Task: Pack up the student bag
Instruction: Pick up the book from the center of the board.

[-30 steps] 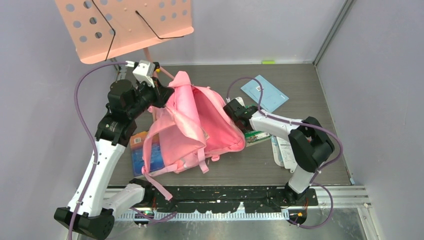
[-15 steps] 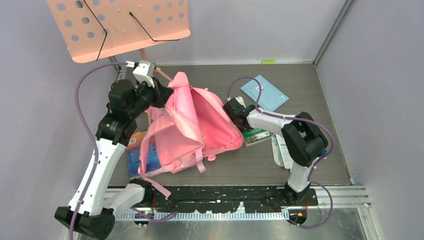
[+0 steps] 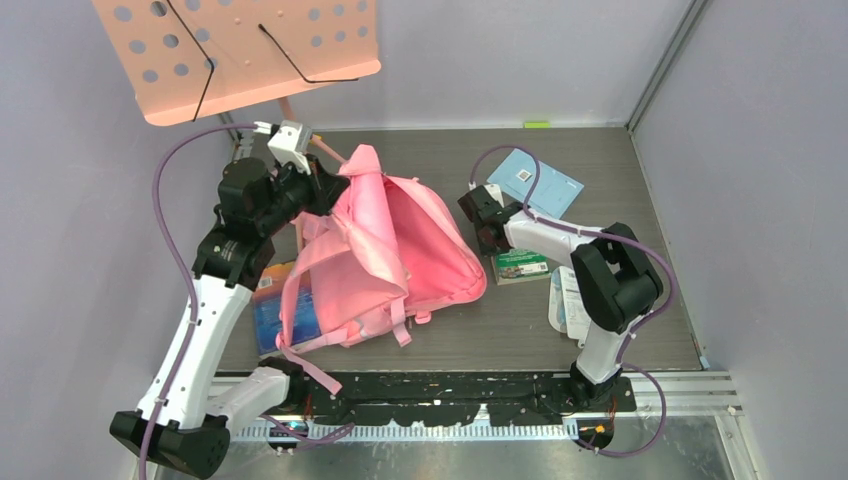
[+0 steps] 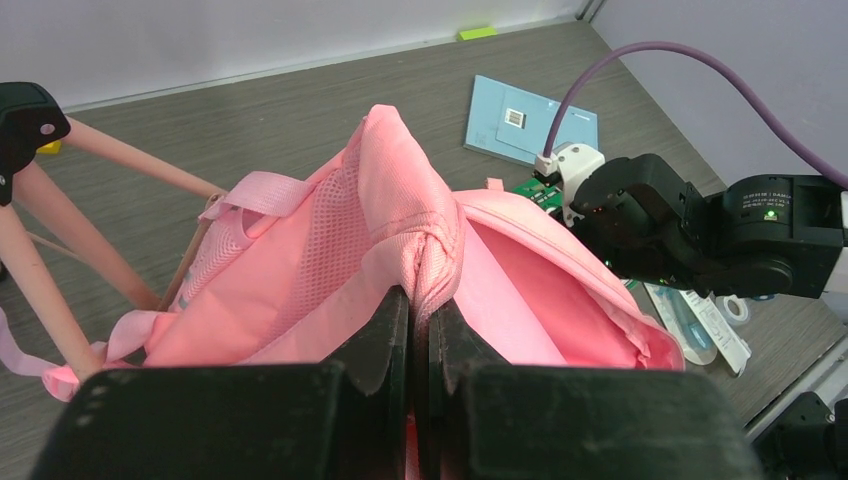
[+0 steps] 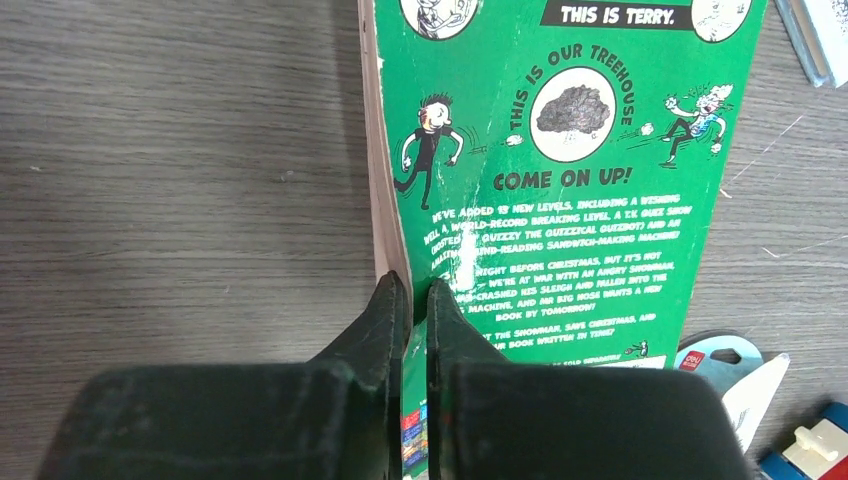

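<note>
At the far left, the salmon music stand (image 3: 240, 50) stands behind the left arm, out of the work. The left gripper (image 4: 420, 310) is closed on a fold of fabric at the top rim of the student bag (image 3: 400, 260) and holds that rim up, so the mouth gapes. The bag lies in the middle of the tabletop (image 3: 620, 170), slumped on its side, its straps trailing toward the near edge. A blue book (image 3: 268, 312) is partly covered by its left side.

Just right of the bag, the right gripper (image 5: 412, 290) is low over the tabletop with its jaws nipped together on the long left edge of the green book (image 5: 560, 150). A sliver of green cover shows between the fingers, so I judge this a grip on the cover edge rather than an empty pinch. The book lies flat, its long axis running away from the gripper. In the top view it sits beside the bag's right flank, close to it.

The coming move turns on this: the bag's mouth lies to the left of the right gripper and opens toward it. The right arm is much the nearer one to the book.

Farther right, a pale blue booklet (image 3: 535, 185) and a packaged item (image 3: 565, 300) lie on the tabletop.
</note>
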Controlling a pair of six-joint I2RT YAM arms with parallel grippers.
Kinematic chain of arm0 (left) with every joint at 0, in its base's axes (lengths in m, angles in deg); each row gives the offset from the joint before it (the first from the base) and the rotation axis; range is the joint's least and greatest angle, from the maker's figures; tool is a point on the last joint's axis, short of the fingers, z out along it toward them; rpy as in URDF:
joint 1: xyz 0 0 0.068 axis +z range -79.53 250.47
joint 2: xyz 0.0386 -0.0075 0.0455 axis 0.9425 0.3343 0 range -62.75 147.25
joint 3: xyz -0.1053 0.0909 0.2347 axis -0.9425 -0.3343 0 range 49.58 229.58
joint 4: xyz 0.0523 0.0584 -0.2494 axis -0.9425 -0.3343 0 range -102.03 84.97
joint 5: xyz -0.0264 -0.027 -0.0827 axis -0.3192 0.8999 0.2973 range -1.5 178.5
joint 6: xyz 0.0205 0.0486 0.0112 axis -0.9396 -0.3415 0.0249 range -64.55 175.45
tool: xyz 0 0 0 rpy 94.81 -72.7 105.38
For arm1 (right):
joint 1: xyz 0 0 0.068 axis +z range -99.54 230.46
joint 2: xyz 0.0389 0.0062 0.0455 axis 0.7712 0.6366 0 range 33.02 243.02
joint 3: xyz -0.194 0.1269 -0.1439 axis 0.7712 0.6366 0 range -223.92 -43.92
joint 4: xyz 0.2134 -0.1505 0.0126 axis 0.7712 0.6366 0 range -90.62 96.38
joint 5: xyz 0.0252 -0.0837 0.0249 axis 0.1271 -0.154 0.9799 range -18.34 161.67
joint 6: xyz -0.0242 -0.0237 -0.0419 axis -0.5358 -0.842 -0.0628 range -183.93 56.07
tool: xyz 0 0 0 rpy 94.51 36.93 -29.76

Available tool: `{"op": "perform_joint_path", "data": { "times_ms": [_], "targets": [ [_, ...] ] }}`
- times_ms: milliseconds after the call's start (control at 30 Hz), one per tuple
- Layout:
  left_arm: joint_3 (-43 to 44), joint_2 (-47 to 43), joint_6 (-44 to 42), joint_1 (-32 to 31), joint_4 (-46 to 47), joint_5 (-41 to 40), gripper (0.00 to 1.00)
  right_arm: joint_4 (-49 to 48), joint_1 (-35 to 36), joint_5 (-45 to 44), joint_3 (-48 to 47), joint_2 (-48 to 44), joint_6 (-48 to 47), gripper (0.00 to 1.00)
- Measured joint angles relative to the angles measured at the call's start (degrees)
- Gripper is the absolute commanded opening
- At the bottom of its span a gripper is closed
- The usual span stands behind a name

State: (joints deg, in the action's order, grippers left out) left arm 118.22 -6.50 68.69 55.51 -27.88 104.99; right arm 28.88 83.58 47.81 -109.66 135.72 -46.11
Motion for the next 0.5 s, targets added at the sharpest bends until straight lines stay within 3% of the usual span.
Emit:
{"op": "perform_joint_path", "data": {
  "times_ms": [267,500],
  "targets": [
    [0.0,1.1,0.9,0.0,0.6,1.2,0.0,-0.1,-0.9,-0.4,0.8,-2.1,0.9,0.01],
    [-0.4,2.3,1.8,0.0,1.9,2.3,0.0,-2.2,-1.4,-3.5,6.0,-12.1,1.9,0.01]
  ]
}}
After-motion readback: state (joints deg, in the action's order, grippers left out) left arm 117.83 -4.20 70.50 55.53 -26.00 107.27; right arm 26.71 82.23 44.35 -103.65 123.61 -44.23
